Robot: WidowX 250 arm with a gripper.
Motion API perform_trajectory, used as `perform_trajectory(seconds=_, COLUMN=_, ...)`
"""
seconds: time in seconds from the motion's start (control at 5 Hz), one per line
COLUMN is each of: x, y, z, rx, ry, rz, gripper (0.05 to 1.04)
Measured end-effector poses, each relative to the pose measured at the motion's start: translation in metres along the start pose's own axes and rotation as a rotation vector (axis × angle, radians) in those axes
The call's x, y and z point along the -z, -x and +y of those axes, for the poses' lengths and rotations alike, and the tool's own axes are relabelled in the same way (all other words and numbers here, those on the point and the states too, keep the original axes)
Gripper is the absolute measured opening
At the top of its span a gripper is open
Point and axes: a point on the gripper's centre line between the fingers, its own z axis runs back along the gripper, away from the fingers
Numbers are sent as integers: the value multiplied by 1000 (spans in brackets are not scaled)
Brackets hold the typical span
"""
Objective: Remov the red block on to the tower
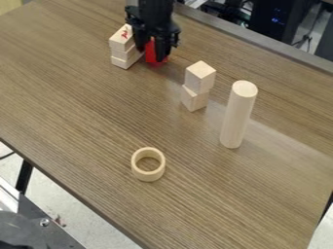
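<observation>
Beside stacked blocks (122,48), the end effector (151,54) hangs at the red block (151,58).

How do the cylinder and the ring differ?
The cylinder is much taller; the ring is low. The cylinder has a flat, closed top, while the ring is open in the middle, with table showing through. Both are pale and stand on the table.

A brown table (78,107) bears a block stack (121,52), cube stack (197,80), cylinder (238,116) and ring (149,177).
</observation>
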Motion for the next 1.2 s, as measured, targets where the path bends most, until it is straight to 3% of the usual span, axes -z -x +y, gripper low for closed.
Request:
perform_trajectory(seconds=0.2, x=0, y=-3, z=1, rx=0, ry=-7, rz=-19, gripper=563)
perform_trajectory(seconds=0.4, x=1, y=-2, z=3, rx=-31, ry=-19, rz=-23, gripper=633)
perform_trajectory(seconds=0.6, x=4, y=1, z=2, rx=-38, ry=-30, rz=-9, gripper=923)
perform_trajectory(seconds=0.8, x=-2, y=1, z=0, rx=-45, ry=-33, rz=-18, gripper=1001)
perform_trajectory(seconds=1.2, x=-54, y=-7, z=-1, rx=-38, ry=-68, rz=-160, gripper=1001)
